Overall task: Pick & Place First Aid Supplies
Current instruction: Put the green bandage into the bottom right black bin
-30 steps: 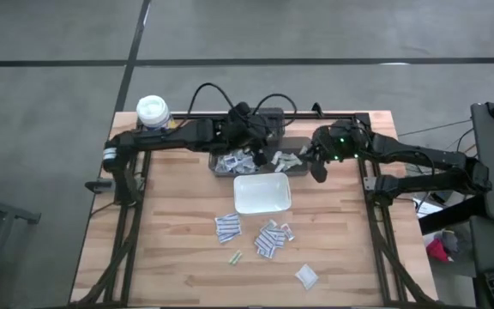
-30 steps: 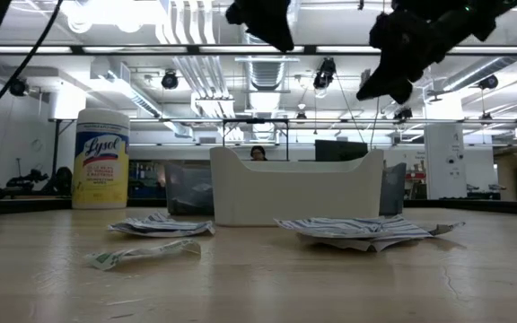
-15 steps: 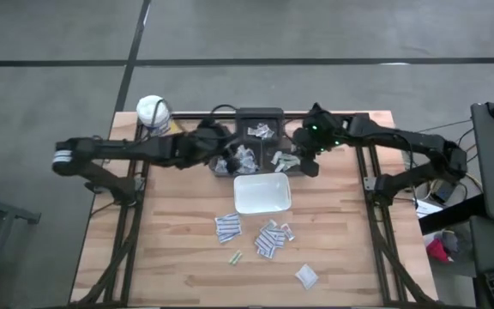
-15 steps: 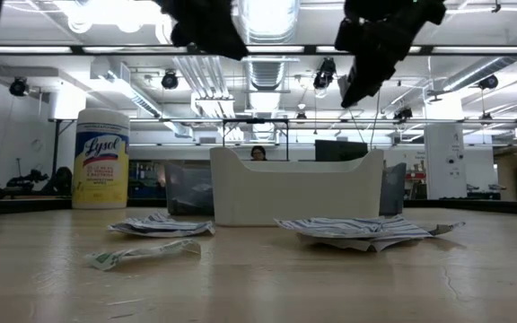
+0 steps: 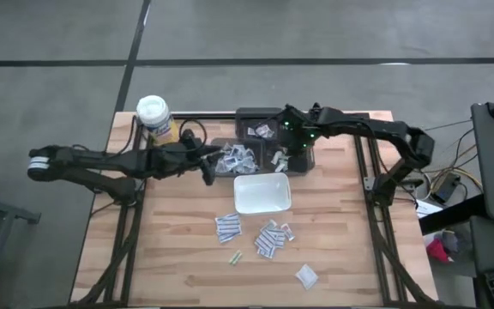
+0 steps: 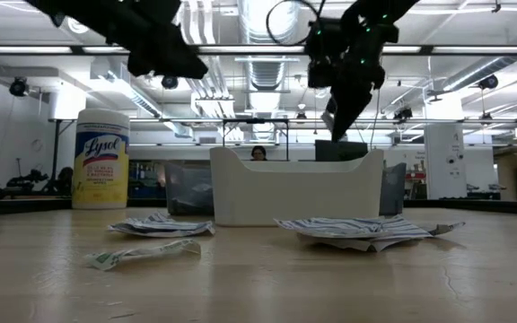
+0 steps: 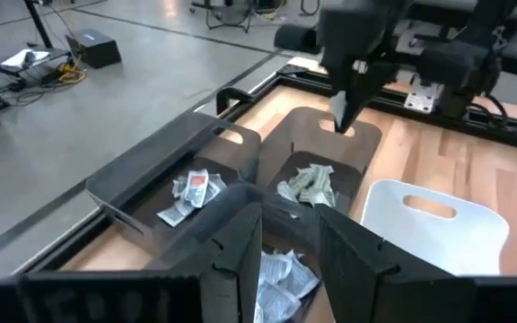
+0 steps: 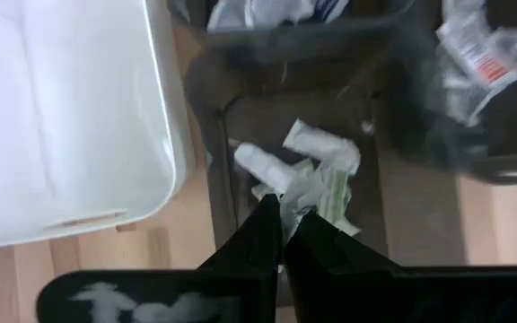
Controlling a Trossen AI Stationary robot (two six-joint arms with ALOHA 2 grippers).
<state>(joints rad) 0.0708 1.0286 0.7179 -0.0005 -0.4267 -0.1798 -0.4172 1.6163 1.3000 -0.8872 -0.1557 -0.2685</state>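
Observation:
Loose first aid packets lie flat on the table: white-grey ones and a greenish one. More packets fill three dark bins, seen also in the left wrist view. The white tray stands just in front of the bins. My right gripper hangs shut above the bin of greenish packets and holds a small whitish packet. My left gripper is open and empty, to the left of the bins.
A yellow canister with a white lid stands at the table's far left corner, close behind the left arm. A black frame runs along the far edge. Bare wood lies near and left of the loose packets.
My left gripper has drawn back from above the bins toward the table's left edge, its arm stretching out leftward. My right gripper has moved from the right end of the bins slightly to the left, over the bin of greenish packets. The loose packets and the tray have stayed put.

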